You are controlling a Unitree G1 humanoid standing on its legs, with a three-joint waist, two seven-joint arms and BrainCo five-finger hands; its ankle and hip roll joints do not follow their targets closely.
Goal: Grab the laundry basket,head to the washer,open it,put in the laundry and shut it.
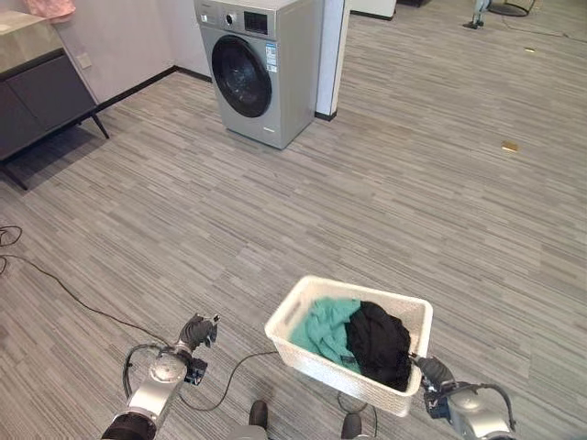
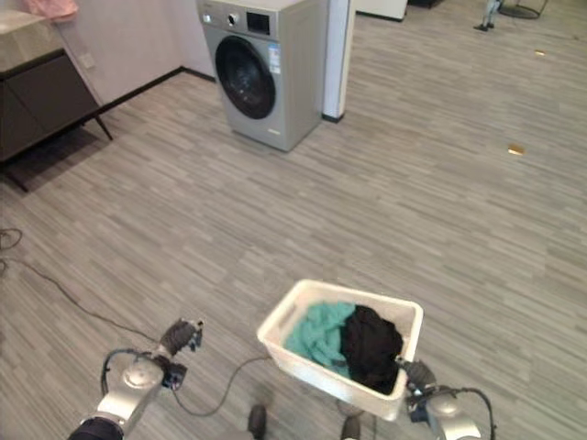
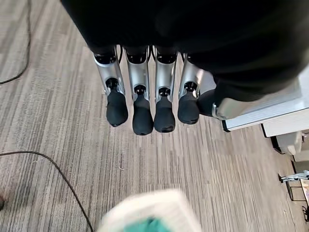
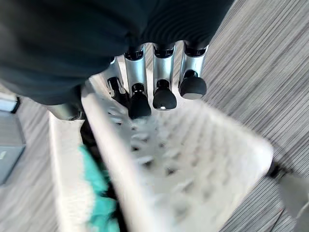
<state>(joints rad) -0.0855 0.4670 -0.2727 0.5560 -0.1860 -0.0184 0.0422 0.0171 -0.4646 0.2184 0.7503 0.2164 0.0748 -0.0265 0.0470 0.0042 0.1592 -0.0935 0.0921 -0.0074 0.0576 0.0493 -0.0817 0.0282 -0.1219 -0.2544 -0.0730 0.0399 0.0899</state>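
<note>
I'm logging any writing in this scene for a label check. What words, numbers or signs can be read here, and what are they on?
No text can be read in these views.
Washer: a sticker by the door and marks on the control panel, too small to read.
Laundry basket, teal cloth, black cloth: no print visible.

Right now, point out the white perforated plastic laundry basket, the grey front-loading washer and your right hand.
white laundry basket (image 1: 298,316), left eye view, left rim.
grey washer (image 1: 242,76), left eye view, round door.
right hand (image 4: 164,72), right wrist view, finger.
</note>
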